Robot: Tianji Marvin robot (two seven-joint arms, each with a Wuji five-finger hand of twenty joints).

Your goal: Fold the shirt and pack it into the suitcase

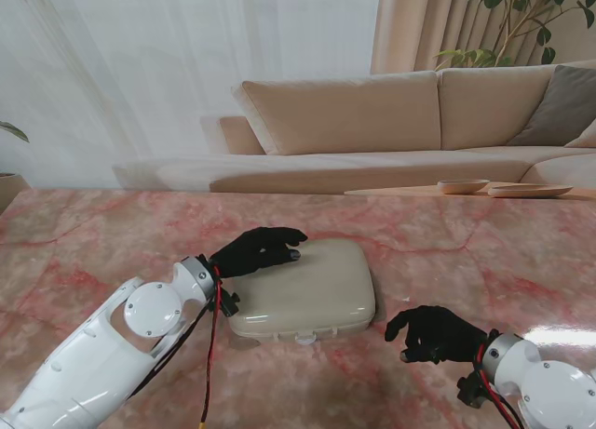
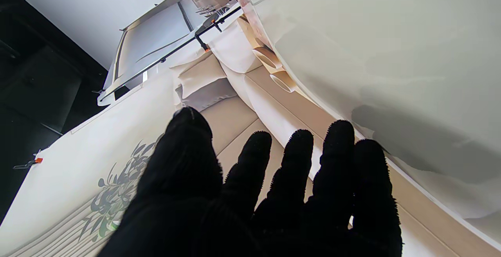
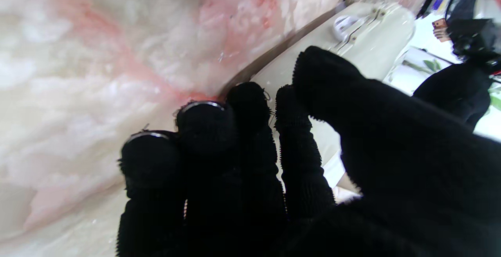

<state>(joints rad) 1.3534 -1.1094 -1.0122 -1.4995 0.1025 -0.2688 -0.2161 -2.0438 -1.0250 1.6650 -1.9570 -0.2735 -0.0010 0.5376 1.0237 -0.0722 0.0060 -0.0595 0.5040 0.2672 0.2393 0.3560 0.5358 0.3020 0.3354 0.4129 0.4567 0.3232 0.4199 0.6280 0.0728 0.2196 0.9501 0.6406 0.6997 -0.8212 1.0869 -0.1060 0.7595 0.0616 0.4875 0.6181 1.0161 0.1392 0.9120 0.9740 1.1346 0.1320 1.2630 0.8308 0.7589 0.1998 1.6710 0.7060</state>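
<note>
Both white arms are coming up from the near corners. Nearest, on the right, the right hand (image 1: 436,334) is hovering over the marble table (image 1: 484,252), fingers curled loosely with the thumb apart, gripping nothing; it is sitting just beside the case's right corner without clearly touching it. Farther in, the left hand (image 1: 259,251) is hovering above the lid of the case (image 1: 312,294), fingers (image 2: 297,151) stretched out and spread, clutching nothing. That beige suitcase is sitting closed in the middle of the table, its latch facing the robot. I am not seeing the shirt anywhere. Beyond the table, a cream sofa (image 1: 372,122) is standing before pale curtains, with a grey cushion (image 1: 563,108) at its right end.
</note>
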